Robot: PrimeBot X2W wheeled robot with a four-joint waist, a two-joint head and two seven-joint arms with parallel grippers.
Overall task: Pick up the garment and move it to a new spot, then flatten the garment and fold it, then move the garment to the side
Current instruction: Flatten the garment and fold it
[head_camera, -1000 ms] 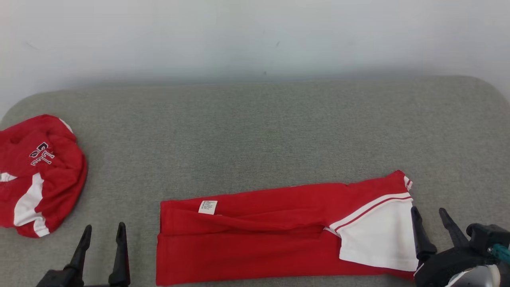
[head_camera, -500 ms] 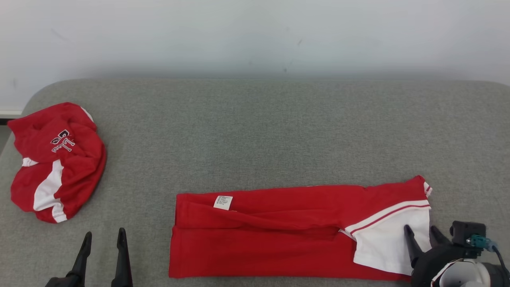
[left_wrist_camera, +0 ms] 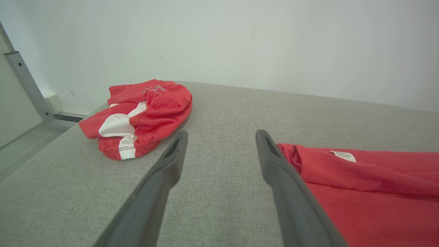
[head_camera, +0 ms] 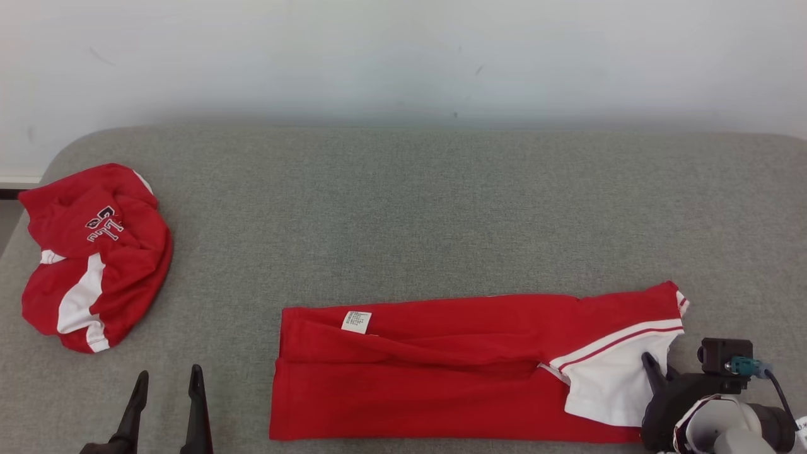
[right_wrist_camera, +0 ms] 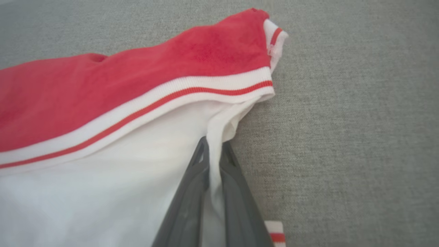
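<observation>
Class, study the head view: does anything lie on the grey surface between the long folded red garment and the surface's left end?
Yes. A crumpled red-and-white garment lies at the left end, apart from the folded garment. The open left gripper also stands between them near the front edge.

Crumpled red garment (head_camera: 126, 271): white letters (head_camera: 106, 228) with dark outline, half hidden in folds, not readable. Folded garment (head_camera: 429, 391): white care label (head_camera: 356, 321), print too small.

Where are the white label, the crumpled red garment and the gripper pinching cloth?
white label (head_camera: 356, 321), head view, its middle.
crumpled red garment (head_camera: 132, 265), head view, red part.
right gripper (right_wrist_camera: 214, 145), right wrist view, between fingertips pinching the folded garment (right_wrist_camera: 137, 75).
</observation>
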